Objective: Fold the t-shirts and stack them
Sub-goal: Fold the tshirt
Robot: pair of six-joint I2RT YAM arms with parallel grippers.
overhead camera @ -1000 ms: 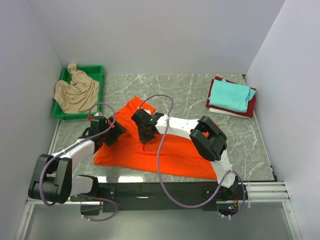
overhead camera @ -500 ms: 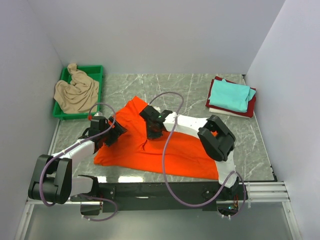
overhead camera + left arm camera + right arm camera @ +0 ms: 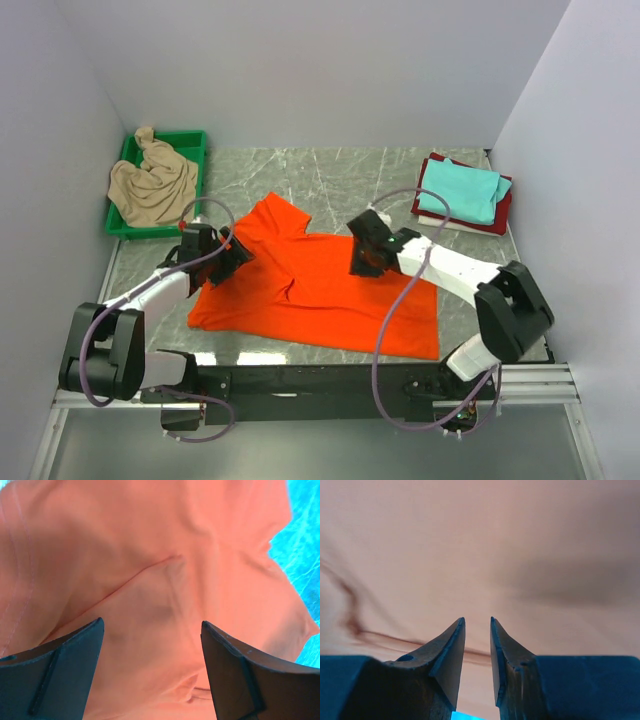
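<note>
The bright orange t-shirt [image 3: 320, 295] lies spread on the marble table, one sleeve pointing toward the back. My left gripper [image 3: 228, 262] hovers over its left edge, open wide with only orange cloth [image 3: 165, 580] below the jaws [image 3: 151, 621]. My right gripper [image 3: 361, 260] sits low over the shirt's upper right part. Its jaws [image 3: 477, 618] stand a narrow gap apart, open, with nothing pinched between them and orange cloth [image 3: 480, 540] behind. A beige t-shirt [image 3: 152, 185] is crumpled in the tray. A folded teal t-shirt [image 3: 458, 190] tops a dark red one [image 3: 500, 215] and a white one [image 3: 450, 224].
The green plastic tray [image 3: 195, 140] stands at the back left corner. The folded pile sits at the back right against the wall. Bare marble [image 3: 340, 180] shows behind the orange shirt. White walls close in three sides.
My right arm has swung from the shirt's middle to its upper right, and its jaws have parted from nearly shut. The left gripper has barely moved and stays open.
</note>
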